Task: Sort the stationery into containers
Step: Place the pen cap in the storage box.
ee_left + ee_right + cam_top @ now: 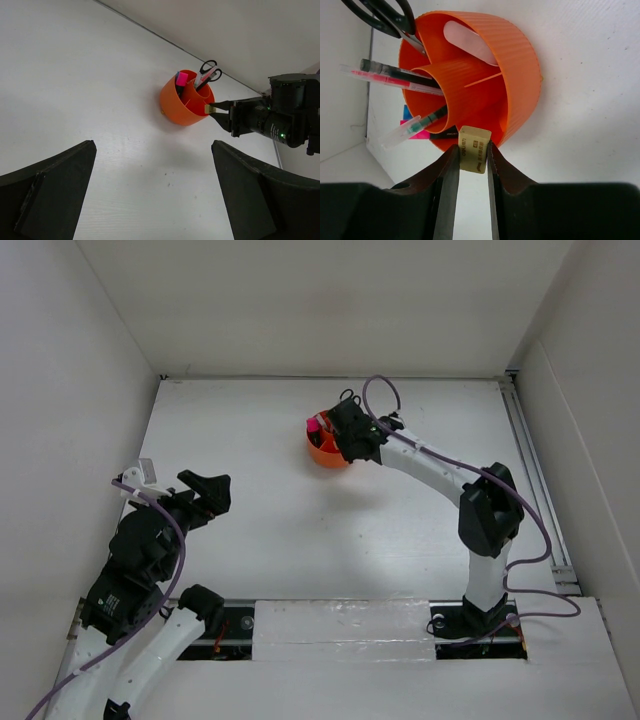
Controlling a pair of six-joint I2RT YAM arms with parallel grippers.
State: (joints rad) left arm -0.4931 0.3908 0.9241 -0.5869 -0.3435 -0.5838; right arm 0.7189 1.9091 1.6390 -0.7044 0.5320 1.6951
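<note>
- Step in hand: placing an eraser [474,149]. The right gripper [216,110] pinches it just outside the rim of the orange organiser [520,70], centre of the wrist view
- Next move: probably carry it over an open compartment, then release
- Obstacles: scissors [385,17], pens [395,70] and highlighters [181,79] stand inside, upper left
- Left gripper [152,150]: spread wide, empty, lower left of the top view

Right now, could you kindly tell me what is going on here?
The right claw grips a tan eraser at the rim of the orange organiser. Scissors, pens and a pink highlighter already stand inside. The left claw is open and empty, well off to the side.
</note>
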